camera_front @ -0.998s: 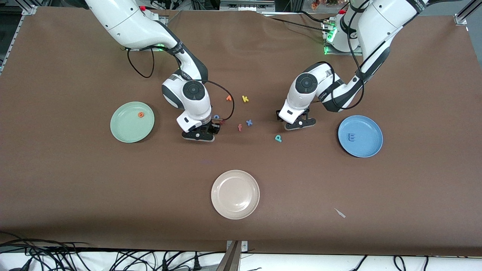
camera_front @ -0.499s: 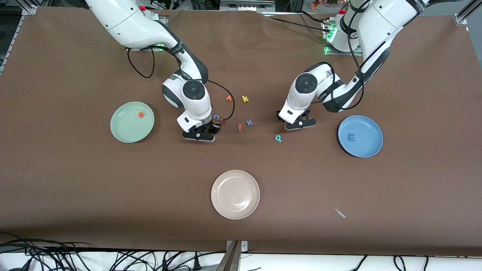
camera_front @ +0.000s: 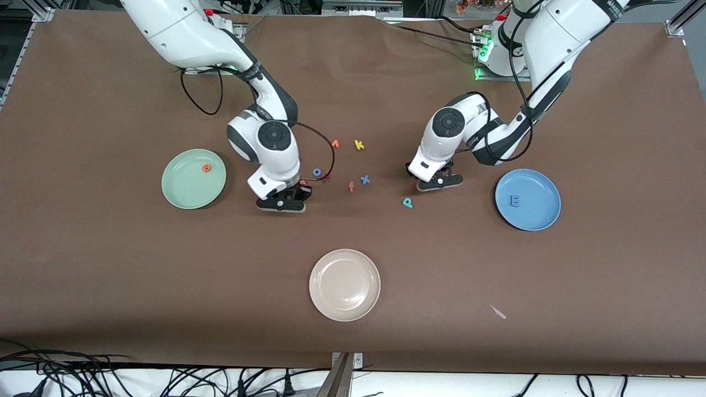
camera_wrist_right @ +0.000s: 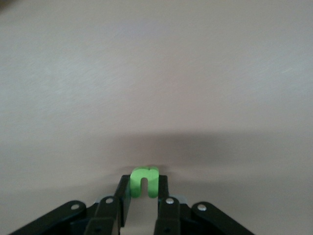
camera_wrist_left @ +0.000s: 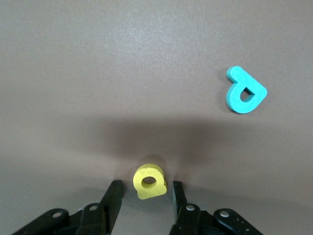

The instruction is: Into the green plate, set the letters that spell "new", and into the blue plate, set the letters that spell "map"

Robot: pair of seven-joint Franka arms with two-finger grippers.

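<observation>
While my right end effector (camera_wrist_right: 144,196) sits low over the worktop (camera_front: 110,264) between the green plate (camera_front: 182,193) and the loose letters, its fingers are clamped on the green n (camera_wrist_right: 144,182). My left end effector (camera_wrist_left: 145,198) is down beside the blue plate (camera_front: 538,218), its fingers either side of the yellow a (camera_wrist_left: 149,182) with a sliver of gap showing, so nothing is gripped. I see the teal p (camera_front: 407,203) lying just nearer the camera than that end effector. I see the orange e (camera_front: 206,168) in the green plate and the blue m (camera_front: 515,200) in the blue plate. I make out the reddish w (camera_front: 326,178) beside the blue o (camera_front: 317,172).
</observation>
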